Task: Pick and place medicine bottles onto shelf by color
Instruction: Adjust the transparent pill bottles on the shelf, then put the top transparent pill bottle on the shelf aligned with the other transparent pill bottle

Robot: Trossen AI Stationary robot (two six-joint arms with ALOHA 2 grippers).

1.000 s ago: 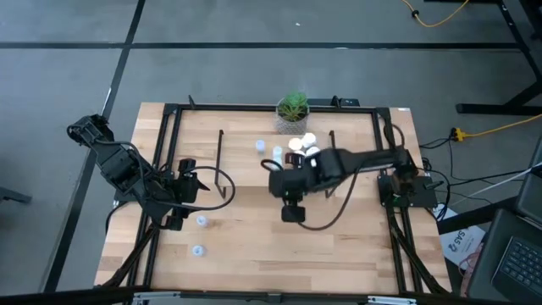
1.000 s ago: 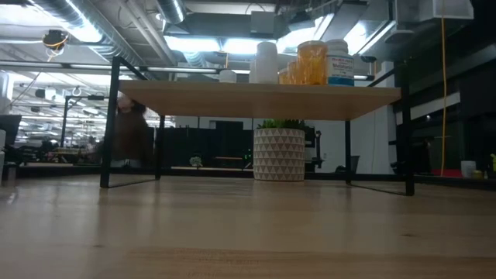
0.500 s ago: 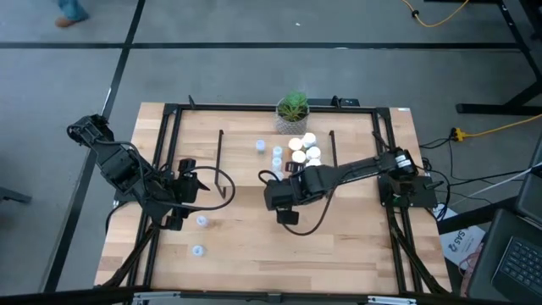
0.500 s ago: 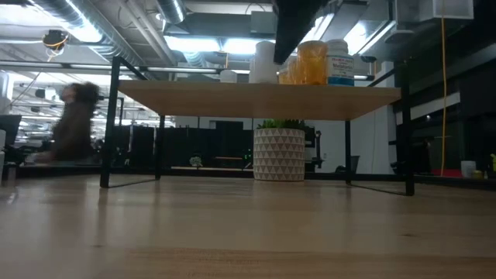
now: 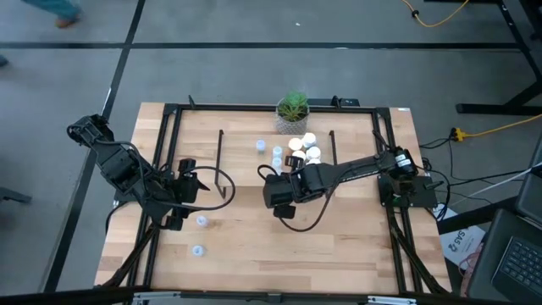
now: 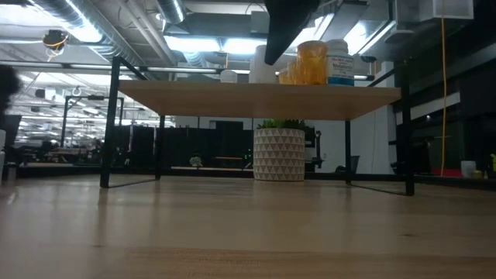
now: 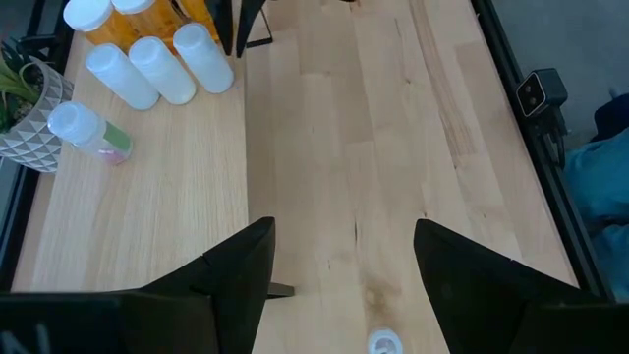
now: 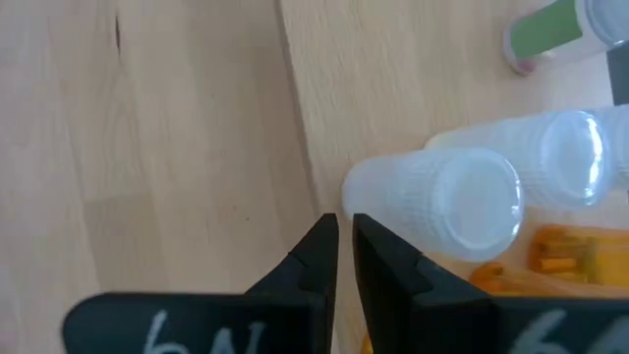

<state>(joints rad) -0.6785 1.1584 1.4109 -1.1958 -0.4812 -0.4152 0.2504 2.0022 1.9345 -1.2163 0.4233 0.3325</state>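
From above, the right gripper (image 5: 273, 191) hangs over the front part of the shelf (image 5: 246, 161), just in front of the cluster of medicine bottles (image 5: 298, 150) standing near the potted plant (image 5: 293, 107). Its own wrist view shows what the overhead cannot: the two dark fingers (image 8: 316, 258) are nearly pressed together with only a thin slit between them and nothing caught there, and a white-capped bottle (image 8: 462, 205) stands just beside the tips, with orange-tinted ones behind it.

The left gripper (image 5: 188, 188) waits at the shelf's left end, jaws spread wide and empty (its wrist view looks along the board toward the white bottles (image 7: 157, 67) at the far end). A small clear bottle (image 7: 383, 342) peeks in between its fingers; the overhead places two such loose bottles (image 5: 201, 222) on the tabletop (image 5: 356, 246), in front of that gripper.

The table-level view alone shows the shelf board raised on black legs, with white and orange bottles (image 6: 313, 62) on top and the plant pot behind, under the board.
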